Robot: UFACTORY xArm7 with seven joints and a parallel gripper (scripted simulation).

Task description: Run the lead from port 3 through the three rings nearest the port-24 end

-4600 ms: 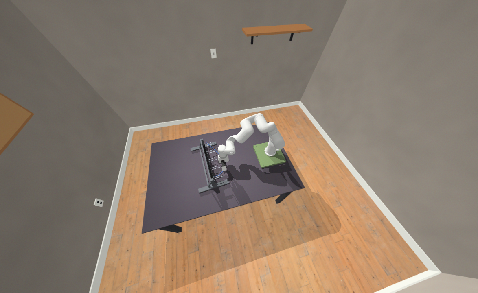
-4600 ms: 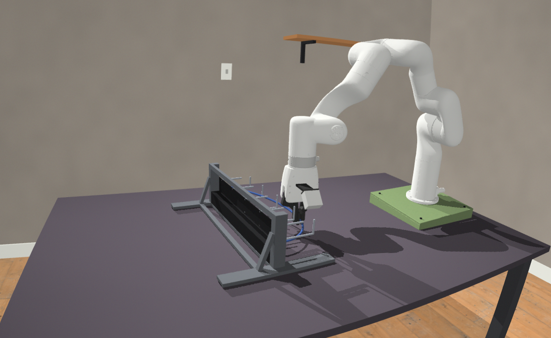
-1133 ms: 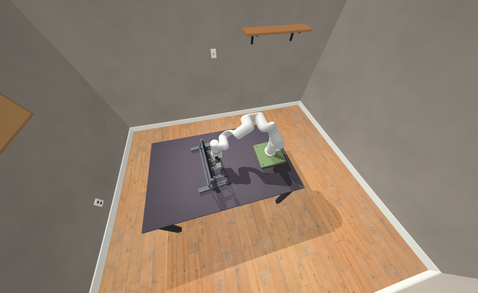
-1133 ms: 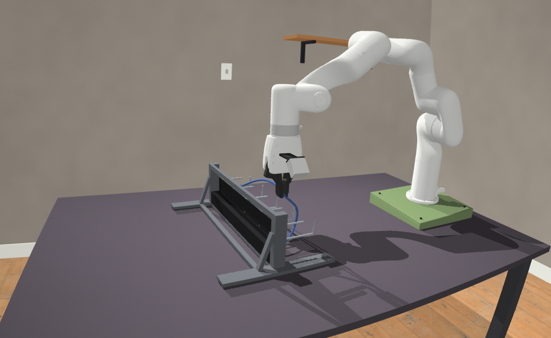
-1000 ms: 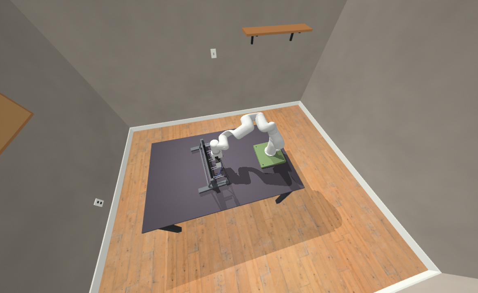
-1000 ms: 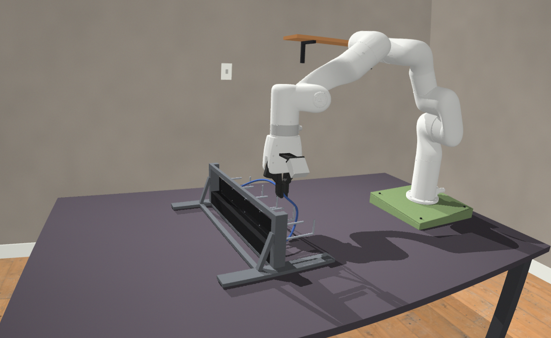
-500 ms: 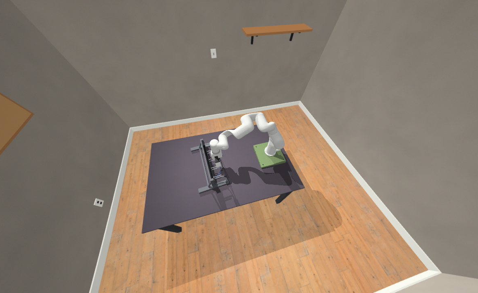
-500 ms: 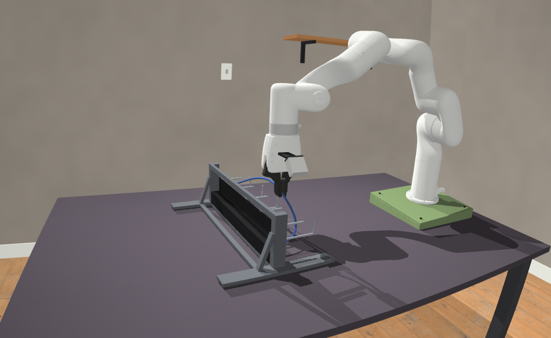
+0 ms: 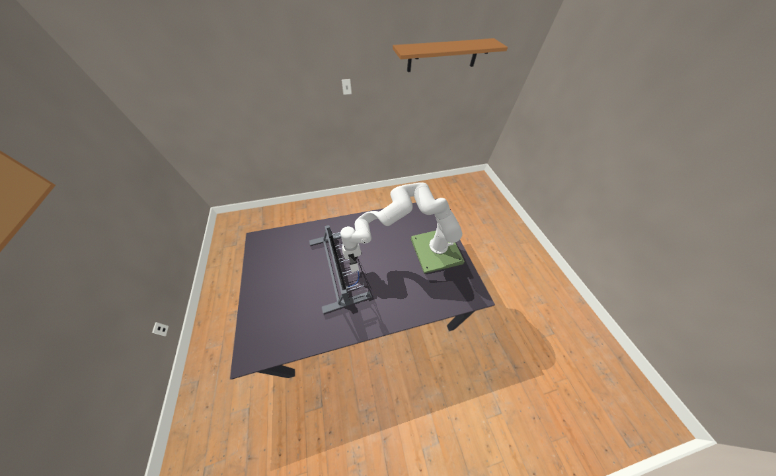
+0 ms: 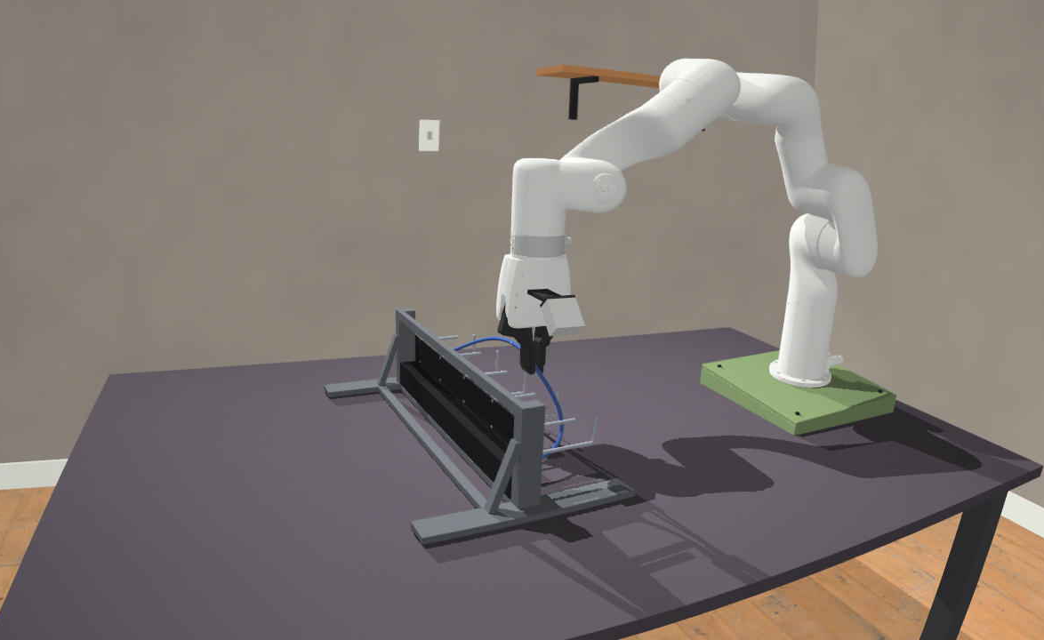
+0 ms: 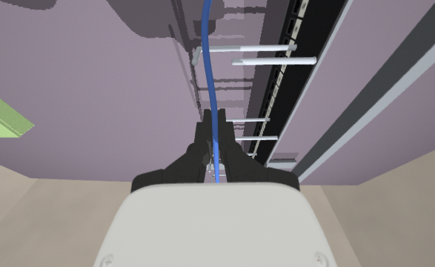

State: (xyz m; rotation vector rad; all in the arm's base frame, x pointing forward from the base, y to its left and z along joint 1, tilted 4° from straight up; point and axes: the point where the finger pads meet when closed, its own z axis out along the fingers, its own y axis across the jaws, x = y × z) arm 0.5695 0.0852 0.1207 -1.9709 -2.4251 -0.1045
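Gripper (image 10: 534, 362) clamped on the blue lead (image 10: 551, 402) just in front of the rack (image 10: 527, 453).

The white arm (image 10: 637, 127) reaches from its green base plate (image 10: 868, 405) on the right of the dark table (image 10: 191, 493) down to the near half of the grey rack, on the side where the thin rings (image 10: 582, 442) stick out. The black fingers are closed on the lead, which runs between them in the wrist view. From the far part of the black panel (image 10: 461, 397) the lead arches up and over to the gripper, then curves down toward the rings at the rack's near end. In the wrist view it passes beside a pair of white ring bars (image 11: 261, 48); whether it lies inside any ring cannot be told.
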